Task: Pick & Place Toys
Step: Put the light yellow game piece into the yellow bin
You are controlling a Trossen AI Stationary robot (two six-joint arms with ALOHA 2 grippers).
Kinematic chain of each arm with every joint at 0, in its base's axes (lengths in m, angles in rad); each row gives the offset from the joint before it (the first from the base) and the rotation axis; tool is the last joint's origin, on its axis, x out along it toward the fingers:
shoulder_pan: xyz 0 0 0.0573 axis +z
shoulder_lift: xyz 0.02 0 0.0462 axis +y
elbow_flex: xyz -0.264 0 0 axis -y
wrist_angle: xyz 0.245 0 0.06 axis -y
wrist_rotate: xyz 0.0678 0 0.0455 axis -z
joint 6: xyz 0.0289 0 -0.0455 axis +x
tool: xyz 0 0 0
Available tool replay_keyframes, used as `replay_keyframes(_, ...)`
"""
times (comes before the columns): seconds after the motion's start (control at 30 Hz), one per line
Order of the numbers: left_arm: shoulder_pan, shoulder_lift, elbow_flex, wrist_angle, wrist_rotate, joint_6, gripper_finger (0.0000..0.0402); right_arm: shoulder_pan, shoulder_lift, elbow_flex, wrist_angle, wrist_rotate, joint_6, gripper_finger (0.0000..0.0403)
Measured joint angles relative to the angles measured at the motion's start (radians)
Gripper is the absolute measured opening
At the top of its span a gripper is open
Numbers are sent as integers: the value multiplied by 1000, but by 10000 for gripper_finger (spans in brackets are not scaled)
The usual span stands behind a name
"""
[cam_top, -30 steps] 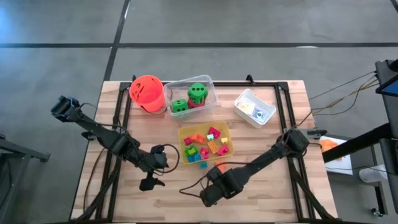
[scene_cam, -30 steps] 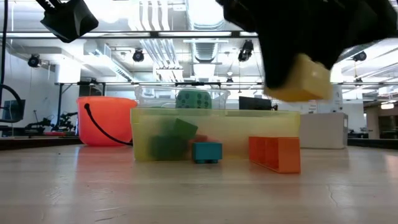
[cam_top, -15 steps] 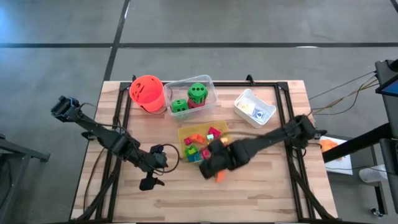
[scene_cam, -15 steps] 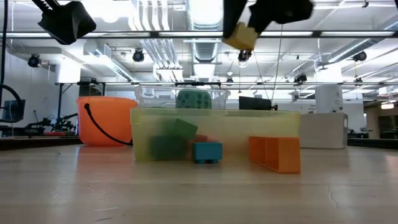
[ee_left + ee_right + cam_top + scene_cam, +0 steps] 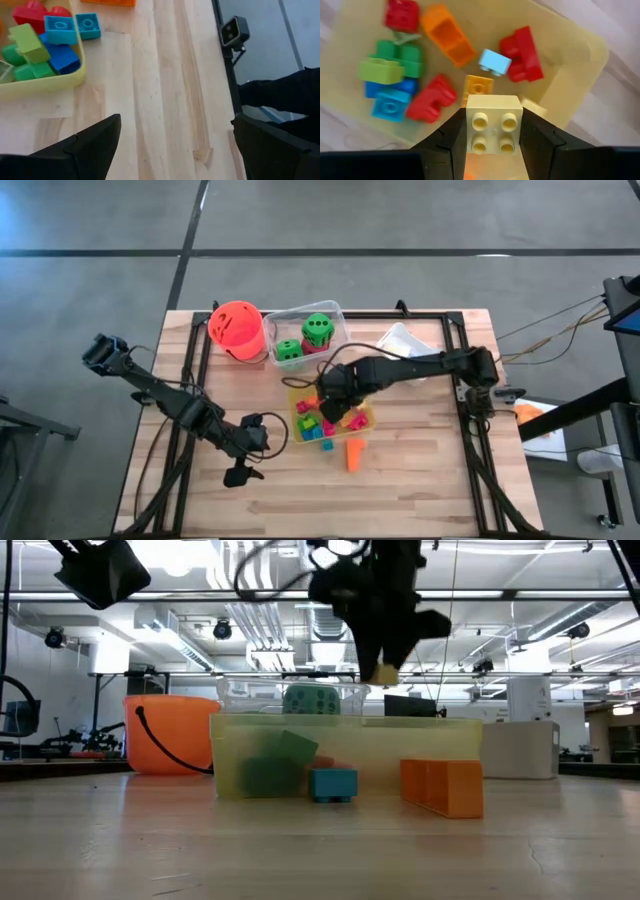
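Overhead, right gripper [image 5: 494, 150] clamped a pale yellow block [image 5: 494, 122] above the yellow tray [image 5: 368, 416] on the wooden table [image 5: 420, 470]. Left gripper [image 5: 240, 472] sat apart, near-left of tray. Ceiling-lit room behind.

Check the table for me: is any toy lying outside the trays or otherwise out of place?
Yes. An orange block lies alone on the bare wood just outside the yellow tray, and a blue block sits at the tray's near edge. The right gripper holds a pale yellow block over the tray.
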Motion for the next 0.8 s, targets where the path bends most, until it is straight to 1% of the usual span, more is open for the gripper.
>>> replay_keyframes(0.13, -16, 0, 0, 4, -4, 3, 374, -43, 0, -78, 22, -45, -21, 131)
replay_keyframes(0.33, -16, 0, 0, 4, -11, 3, 374, -54, 0, -227, 235, -139, 5, 131)
replay_keyframes(0.43, -16, 0, 0, 4, -11, 3, 374, -54, -1, -276, 319, -139, 58, 131)
replay_keyframes(0.8, -16, 0, 0, 10, -13, 26, 374, -63, -2, -340, 327, -126, 77, 131)
